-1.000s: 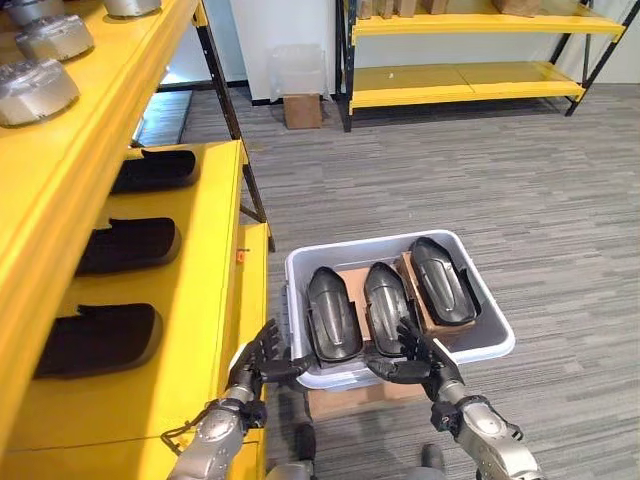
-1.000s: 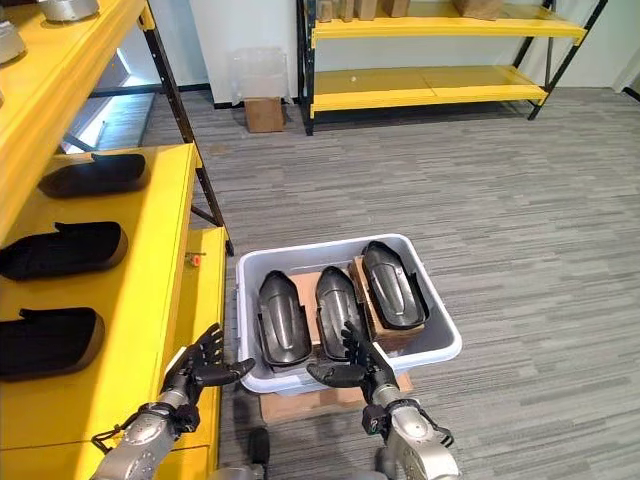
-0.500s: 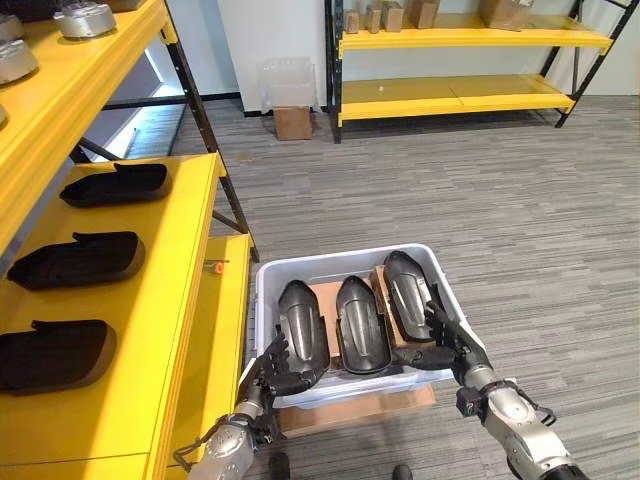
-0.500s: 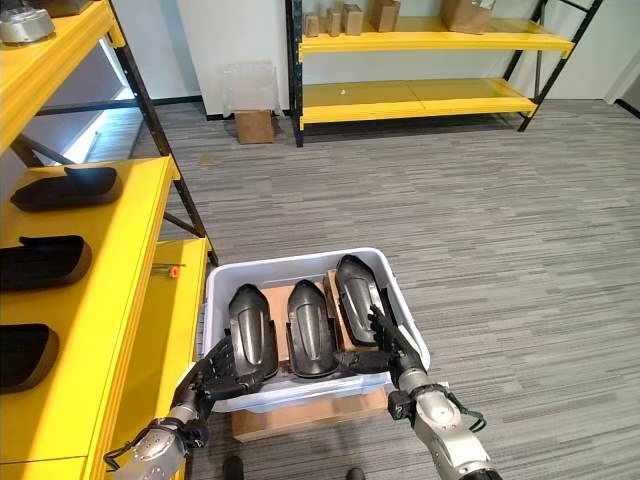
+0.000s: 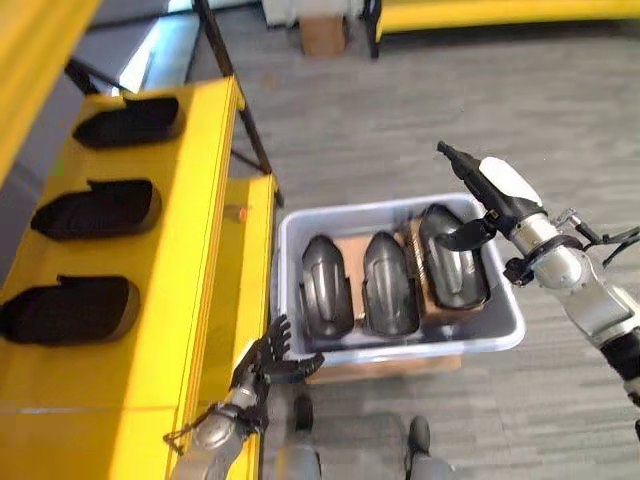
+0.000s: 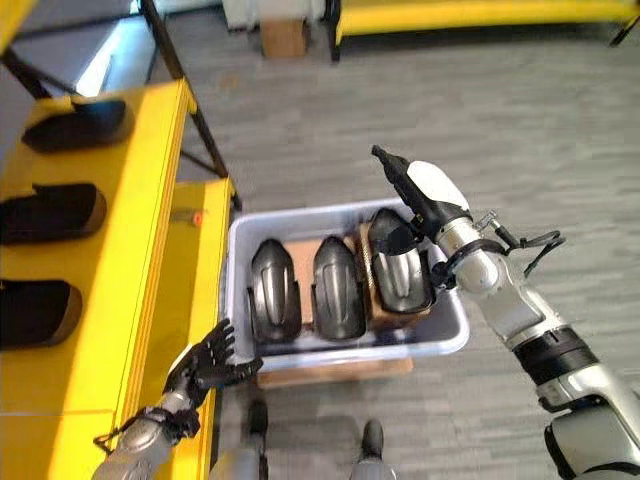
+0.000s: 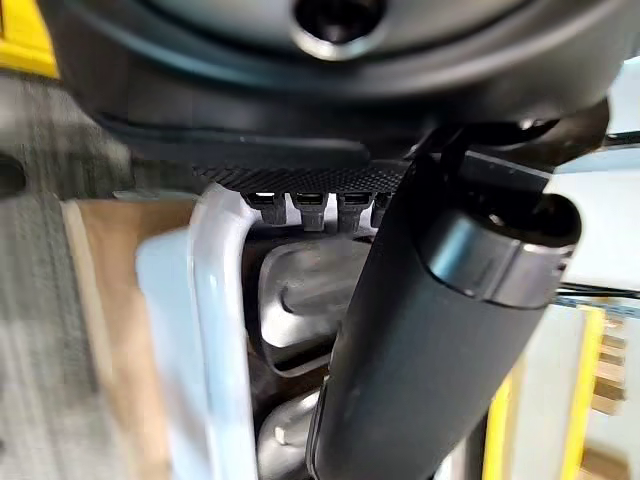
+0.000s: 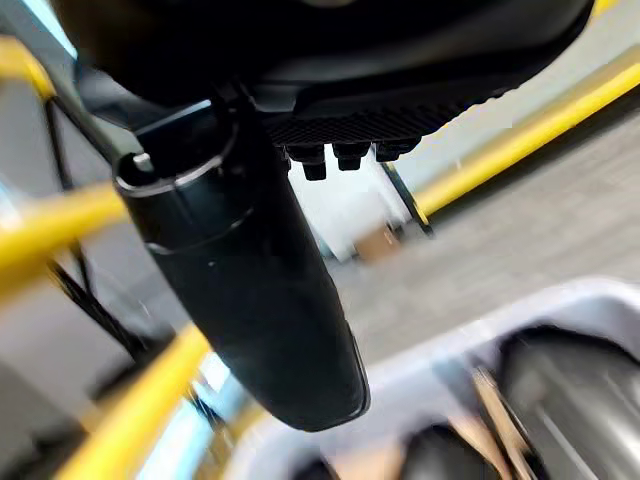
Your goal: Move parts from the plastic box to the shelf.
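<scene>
Plastic box point(image 5: 500, 335): three dark parts point(image 5: 388, 283) side by side. Right hand point(image 5: 492, 190) raised above its right edge, fingers released (holding nothing). Left hand point(image 5: 268, 362) at its near-left corner, fingers spread.

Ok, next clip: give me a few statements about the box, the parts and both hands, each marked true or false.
1. The plastic box holds three dark parts side by side. True.
2. The right hand is curled round a part and lifting it out. False: it is raised above the box's right side with fingers straight, holding nothing.
3. The left hand is low by the box's near left corner, fingers spread. True.
4. The yellow shelf beside the box is bare. False: three dark parts lie on it in a row.
5. The box sits on a brown cardboard piece. True.
</scene>
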Available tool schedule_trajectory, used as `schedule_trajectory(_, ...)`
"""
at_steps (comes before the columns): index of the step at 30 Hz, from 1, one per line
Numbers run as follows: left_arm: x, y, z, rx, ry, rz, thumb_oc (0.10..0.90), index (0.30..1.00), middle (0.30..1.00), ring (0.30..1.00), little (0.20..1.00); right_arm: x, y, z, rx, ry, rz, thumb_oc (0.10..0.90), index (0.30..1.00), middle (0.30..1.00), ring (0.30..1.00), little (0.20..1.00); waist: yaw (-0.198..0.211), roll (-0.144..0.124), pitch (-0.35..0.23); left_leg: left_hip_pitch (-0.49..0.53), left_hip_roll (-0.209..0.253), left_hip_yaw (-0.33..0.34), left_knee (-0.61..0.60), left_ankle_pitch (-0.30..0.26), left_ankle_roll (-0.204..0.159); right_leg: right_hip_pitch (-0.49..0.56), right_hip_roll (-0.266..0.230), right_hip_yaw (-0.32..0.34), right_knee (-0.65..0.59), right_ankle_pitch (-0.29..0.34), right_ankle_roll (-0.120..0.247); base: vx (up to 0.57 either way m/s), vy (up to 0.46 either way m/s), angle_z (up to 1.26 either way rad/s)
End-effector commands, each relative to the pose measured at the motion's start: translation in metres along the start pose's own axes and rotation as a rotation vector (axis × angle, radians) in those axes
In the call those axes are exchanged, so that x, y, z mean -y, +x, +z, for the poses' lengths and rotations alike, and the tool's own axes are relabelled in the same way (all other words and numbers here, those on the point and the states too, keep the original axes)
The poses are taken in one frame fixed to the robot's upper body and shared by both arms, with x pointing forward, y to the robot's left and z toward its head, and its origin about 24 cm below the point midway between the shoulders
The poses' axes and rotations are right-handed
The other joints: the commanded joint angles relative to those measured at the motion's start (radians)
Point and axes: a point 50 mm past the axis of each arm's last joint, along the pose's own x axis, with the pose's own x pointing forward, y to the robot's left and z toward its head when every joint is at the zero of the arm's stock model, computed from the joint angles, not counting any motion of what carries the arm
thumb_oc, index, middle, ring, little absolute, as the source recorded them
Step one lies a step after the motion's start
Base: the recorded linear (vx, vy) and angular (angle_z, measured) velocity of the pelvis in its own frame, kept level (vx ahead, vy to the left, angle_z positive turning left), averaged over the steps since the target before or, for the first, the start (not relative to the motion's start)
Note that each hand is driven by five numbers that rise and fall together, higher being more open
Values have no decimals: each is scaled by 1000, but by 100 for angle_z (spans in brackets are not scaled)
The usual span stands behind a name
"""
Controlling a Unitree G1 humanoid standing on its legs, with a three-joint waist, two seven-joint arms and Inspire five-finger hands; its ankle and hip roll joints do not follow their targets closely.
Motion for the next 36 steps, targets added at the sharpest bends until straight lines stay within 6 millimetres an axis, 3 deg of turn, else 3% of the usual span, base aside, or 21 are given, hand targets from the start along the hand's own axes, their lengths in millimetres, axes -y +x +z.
schedule_trajectory(1, -5, 5, 35, 175, 24, -25, 900, 1000, 1000, 1000, 1000, 25, 8, 28, 135, -40, -87, 900, 1000, 1000, 1000, 1000, 4, -49, -35, 101, 55, 22, 55, -120, -27, -73, -49, -5, 121, -56, -14, -73, 10, 6)
schedule_trajectory(6, -3, 7, 41, 195, 38, -35, 900, 1000, 1000, 1000, 1000, 31, 14, 22, 93, -104, -55, 900, 1000, 1000, 1000, 1000, 6, -46, 7, 45, 59, 27, 71, -110, -27, -145, -47, 10, 146, -49, -12, -82, 5, 2)
schedule_trajectory(13, 2, 12, 47, 215, 43, -46, 900, 1000, 1000, 1000, 1000, 24, 14, 26, 106, -117, -10, 900, 1000, 1000, 1000, 1000, -1, -58, 36, 12, 60, 28, 100, -120, -21, -183, -41, 24, 165, -48, -13, -19, -2, -4)
schedule_trajectory(24, -2, 12, 51, 226, 53, -35, 900, 1000, 1000, 1000, 1000, 26, -5, 19, 107, -167, 4, 900, 1000, 1000, 1000, 1000, -20, -82, 51, 0, 61, 37, 123, -141, -16, -202, -38, 36, 164, -41, -10, -1, 2, -2)
schedule_trajectory(36, -3, 12, 52, 231, 56, -34, 900, 1000, 1000, 1000, 1000, 26, -9, 10, 77, -288, 0, 900, 1000, 1000, 1000, 1000, -30, -78, 60, -8, 54, 45, 131, -148, -14, -218, -41, 49, 166, -35, -10, -4, 8, -3)
